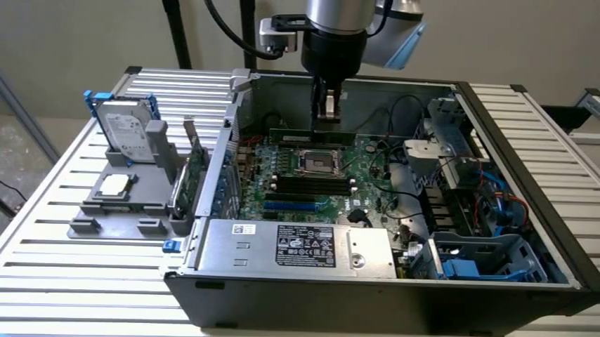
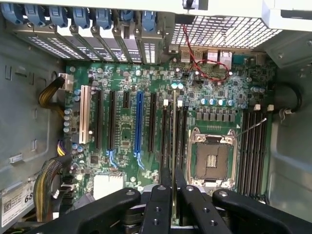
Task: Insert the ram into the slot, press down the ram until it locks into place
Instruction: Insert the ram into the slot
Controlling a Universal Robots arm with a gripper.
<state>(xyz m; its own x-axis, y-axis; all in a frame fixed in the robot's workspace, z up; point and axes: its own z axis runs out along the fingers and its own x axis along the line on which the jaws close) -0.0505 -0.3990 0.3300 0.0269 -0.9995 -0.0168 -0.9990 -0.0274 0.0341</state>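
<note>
The tool is clamped narrow on the long, thin green circuit-board ram, held edge-down inside the open grey metal computer case. It hangs directly over a long, narrow black plastic memory slot beside the square metal processor socket. I judge a good insertion needs the stick parallel to the slot and pressed evenly at both ends. Count: one ram, one tool, one long blue plastic slot, and seemingly four black slots on each side of the socket.

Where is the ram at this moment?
The ram is held between the fingers, over the black slots beyond the CPU socket in the exterior view.
</note>
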